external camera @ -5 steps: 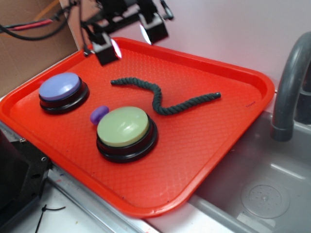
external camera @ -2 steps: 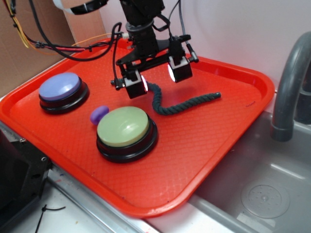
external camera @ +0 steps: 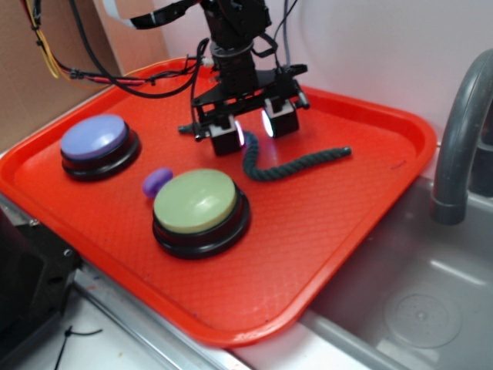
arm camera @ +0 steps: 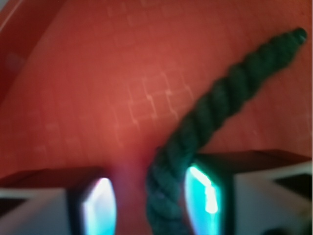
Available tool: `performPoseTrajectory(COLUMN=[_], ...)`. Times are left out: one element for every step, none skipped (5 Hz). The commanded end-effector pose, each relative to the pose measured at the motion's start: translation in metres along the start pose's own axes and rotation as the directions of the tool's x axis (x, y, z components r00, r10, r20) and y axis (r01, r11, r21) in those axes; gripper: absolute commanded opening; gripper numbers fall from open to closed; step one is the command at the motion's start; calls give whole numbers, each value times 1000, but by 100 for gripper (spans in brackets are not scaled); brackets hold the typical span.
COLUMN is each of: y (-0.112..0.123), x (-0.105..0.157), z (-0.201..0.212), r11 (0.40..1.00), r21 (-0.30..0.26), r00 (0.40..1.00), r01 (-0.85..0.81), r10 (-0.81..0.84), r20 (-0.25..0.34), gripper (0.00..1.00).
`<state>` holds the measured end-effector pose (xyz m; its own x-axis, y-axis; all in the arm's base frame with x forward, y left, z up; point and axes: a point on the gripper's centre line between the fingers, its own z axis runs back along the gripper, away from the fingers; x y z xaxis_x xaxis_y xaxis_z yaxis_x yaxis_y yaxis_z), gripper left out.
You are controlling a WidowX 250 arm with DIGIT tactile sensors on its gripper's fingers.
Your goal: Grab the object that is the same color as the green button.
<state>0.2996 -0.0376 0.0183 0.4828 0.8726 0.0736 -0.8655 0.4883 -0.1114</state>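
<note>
The object, a dark green twisted rope [external camera: 296, 164], lies wavy on the red tray [external camera: 331, 231]; its left end shows just left of the gripper. My gripper [external camera: 253, 137] is down over the rope's middle bend, open, one finger on each side. In the wrist view the rope [arm camera: 230, 93] runs between the lit pads, close against the right pad [arm camera: 203, 193], with a gap of bare tray to the left pad [arm camera: 98, 205]. The green button [external camera: 195, 201], a pale yellow-green dome on a black base, sits in front of the gripper, nearer the tray's front edge.
A purple-topped button [external camera: 94, 137] stands at the tray's left, with a small purple blob [external camera: 157, 181] between the two buttons. A grey faucet [external camera: 458, 131] and a sink [external camera: 416, 301] lie to the right of the tray. Cables hang at the back left.
The gripper came from the tray's back left, moved right and down over the rope, and its fingers have narrowed around the rope's bend. The rope and both buttons have stayed put.
</note>
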Motion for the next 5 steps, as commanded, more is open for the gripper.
performPoseTrajectory(y=[9,9,12,20,26], x=[2,10,24,34,36], z=[14,25,61,98,122], r11=[999,993,954,850,733], r21=[-33,-11,-13,-103,-142], r00=[1000,991,947,839,726], r01=[7,120,301,517,665], r10=[-7,-120,-300,-527,-679], r20=[-2,-64,-117,-135,-105], gripper=[0,0,0,0,0])
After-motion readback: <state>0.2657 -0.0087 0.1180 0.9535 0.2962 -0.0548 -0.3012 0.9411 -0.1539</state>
